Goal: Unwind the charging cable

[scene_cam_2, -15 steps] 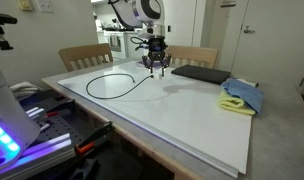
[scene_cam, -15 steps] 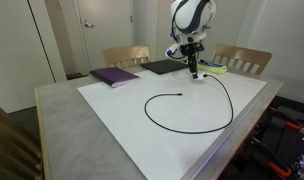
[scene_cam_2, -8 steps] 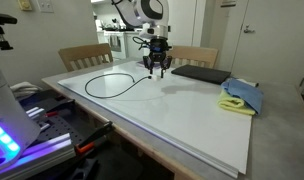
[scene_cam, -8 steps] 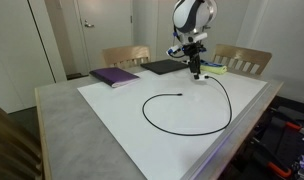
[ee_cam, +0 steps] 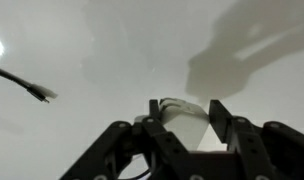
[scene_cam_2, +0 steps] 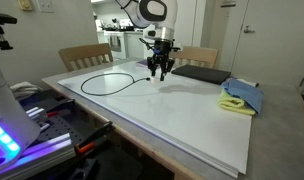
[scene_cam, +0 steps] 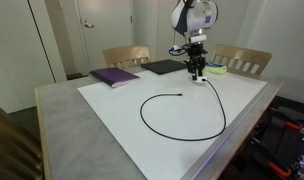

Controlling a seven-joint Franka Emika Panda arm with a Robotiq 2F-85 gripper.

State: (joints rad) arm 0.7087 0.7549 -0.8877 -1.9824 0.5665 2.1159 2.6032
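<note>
The charging cable [scene_cam: 182,138] is a thin black cord lying in a wide open loop on the white tabletop [scene_cam: 122,110]; it also shows in an exterior view [scene_cam_2: 104,80]. Its tiny connector end [scene_cam: 183,95] lies free and shows at the left of the wrist view [ee_cam: 37,93]. My gripper [scene_cam: 197,75] [scene_cam_2: 158,74] holds the cord's other end above the table. In the wrist view its fingers [ee_cam: 187,115] are shut on the white plug block [ee_cam: 182,120].
A purple book [scene_cam: 114,76] and a dark laptop [scene_cam: 164,67] lie at the table's far side. A blue and yellow cloth [scene_cam_2: 242,97] lies near the laptop [scene_cam_2: 200,73]. Wooden chairs [scene_cam: 125,56] stand behind the table.
My gripper has turned with the plug block. The loop has shifted slightly on the table.
</note>
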